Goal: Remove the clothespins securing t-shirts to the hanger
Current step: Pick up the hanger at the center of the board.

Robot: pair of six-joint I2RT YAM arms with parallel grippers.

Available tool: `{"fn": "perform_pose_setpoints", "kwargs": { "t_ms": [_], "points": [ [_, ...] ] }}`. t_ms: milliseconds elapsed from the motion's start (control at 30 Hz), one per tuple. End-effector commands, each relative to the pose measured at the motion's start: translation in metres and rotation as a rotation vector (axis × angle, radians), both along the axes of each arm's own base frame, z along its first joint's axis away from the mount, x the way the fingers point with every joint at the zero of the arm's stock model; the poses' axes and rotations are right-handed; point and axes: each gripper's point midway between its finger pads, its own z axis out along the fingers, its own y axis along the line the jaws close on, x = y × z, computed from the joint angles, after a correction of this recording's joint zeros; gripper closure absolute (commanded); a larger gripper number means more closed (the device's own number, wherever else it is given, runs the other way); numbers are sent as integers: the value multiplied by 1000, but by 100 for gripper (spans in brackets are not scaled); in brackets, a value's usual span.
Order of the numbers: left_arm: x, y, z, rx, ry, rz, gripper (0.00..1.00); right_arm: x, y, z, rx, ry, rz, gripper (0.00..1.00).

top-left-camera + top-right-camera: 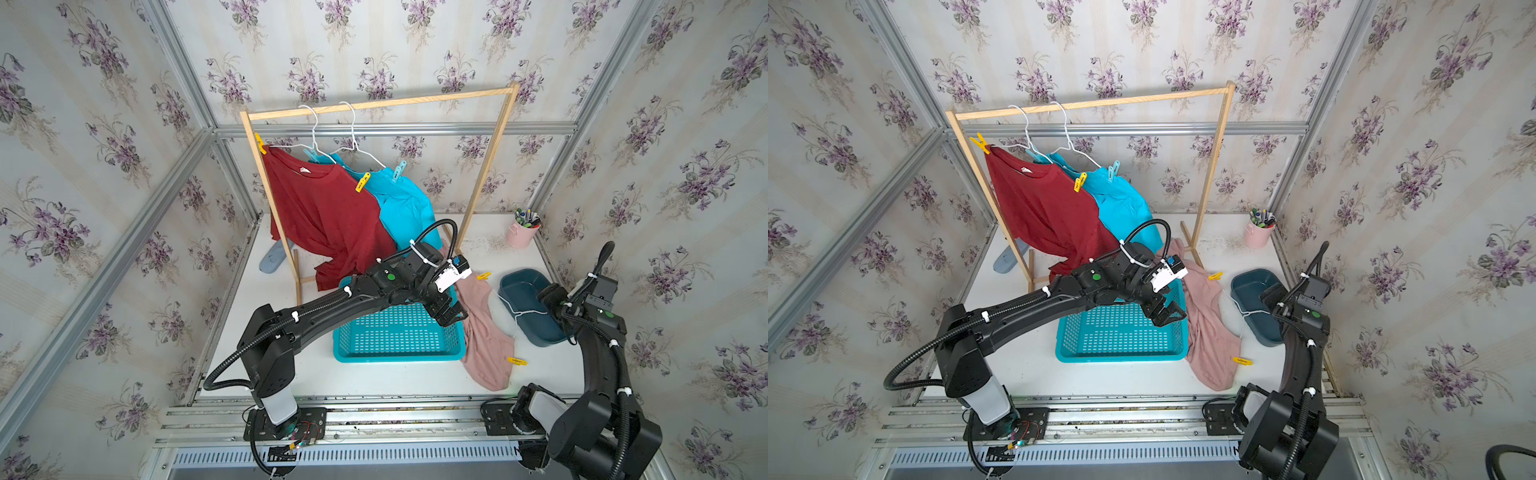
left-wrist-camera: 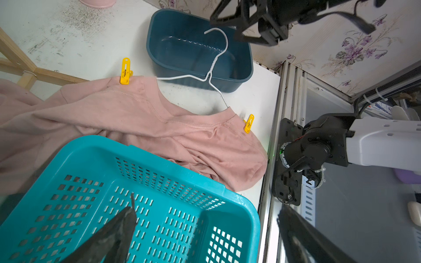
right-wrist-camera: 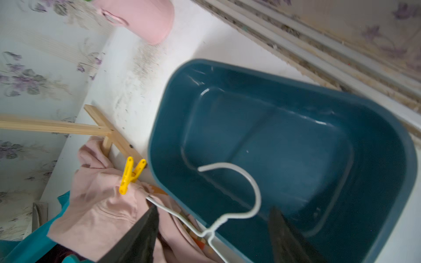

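Left hand (image 1: 453, 318) over turquoise basket (image 1: 395, 358)

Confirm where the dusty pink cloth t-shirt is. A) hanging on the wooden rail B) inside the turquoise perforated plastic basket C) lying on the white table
C: the dusty pink cloth t-shirt lies crumpled on the white table beside the turquoise perforated plastic basket, two yellow plastic clothespins clipped to it.

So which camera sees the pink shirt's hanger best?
The left wrist view: the white hanger shows sharp, hook over the blue tub, both sides slipping into the pink shirt. The right wrist view gives a blurry hook and neck. Both top views show only a thin wire.
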Motion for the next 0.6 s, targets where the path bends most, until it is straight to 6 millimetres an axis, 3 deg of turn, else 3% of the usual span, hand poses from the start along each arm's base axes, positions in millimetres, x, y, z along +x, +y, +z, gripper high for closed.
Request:
{"fn": "perform_pose_setpoints", "kwargs": {
  "t_ms": [0,133,333,400,500,567],
  "points": [
    [-1,0,2,-10,-18,-15,1,0,10,-13,87,-8,-15,27],
    [-2,-1,-1,-9,-12,-24,1,16,15,-18,133,-104,-3,28],
    [-3,1,3,-15,-30,-33,1,25,15,-40,182,-60,11,33],
    [-3,2,2,-10,-34,-31,1,33,19,-35,200,-112,38,49],
    [-2,2,2,-10,-32,-30,1,37,25,-25,212,-180,67,88],
    [-4,1,4,-17,-32,-40,1,35,29,-18,211,-199,83,100]
  ]
}}
